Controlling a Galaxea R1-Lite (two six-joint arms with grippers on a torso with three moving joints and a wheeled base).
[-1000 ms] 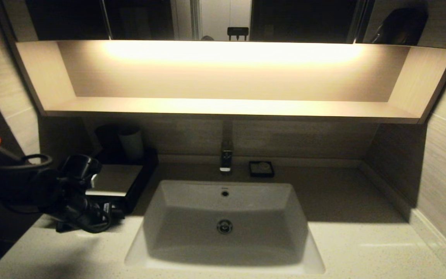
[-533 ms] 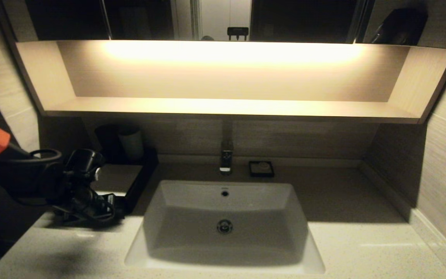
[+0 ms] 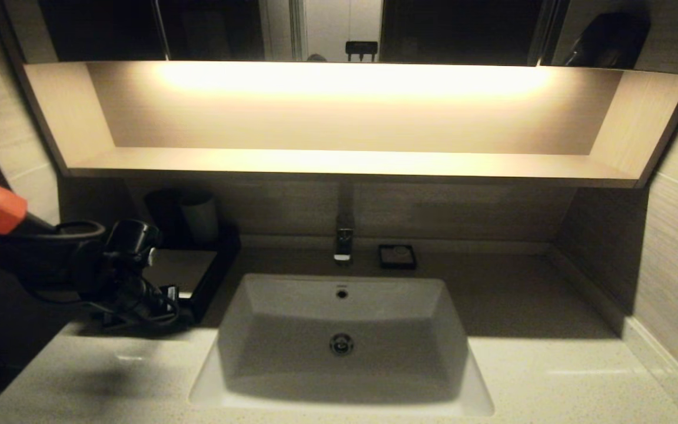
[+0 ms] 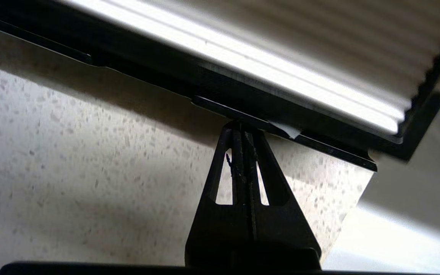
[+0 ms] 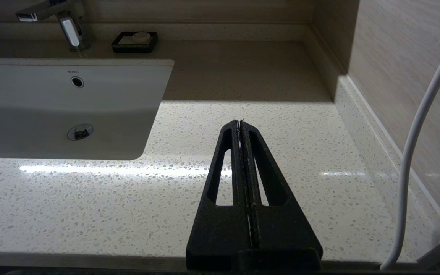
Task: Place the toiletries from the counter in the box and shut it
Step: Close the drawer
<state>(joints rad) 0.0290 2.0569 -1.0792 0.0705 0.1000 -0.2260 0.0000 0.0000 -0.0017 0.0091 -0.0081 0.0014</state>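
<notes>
The box (image 3: 212,274) sits at the back left of the counter (image 3: 551,365), black with a pale top panel (image 4: 266,42). My left gripper (image 3: 169,296) is shut, with nothing between its fingers. Its tips (image 4: 241,128) press against the black drawer front (image 4: 311,143), which lies nearly flush under the panel. No toiletries show in any view but the soap in the dish by the tap. My right gripper (image 5: 240,123) hangs shut and empty over the counter (image 5: 90,198), right of the basin, and is out of the head view.
A white basin (image 3: 342,330) is sunk in the middle, with a tap (image 3: 344,238) behind it. A small black dish (image 3: 397,257) stands beside the tap. A pale cup (image 3: 199,219) stands behind the box. A lit shelf (image 3: 345,162) overhangs. A white cable (image 5: 414,133) hangs by the right wall.
My left arm has moved forward and to the right against the box front, and the drawer has slid further in. The right arm has not moved.
</notes>
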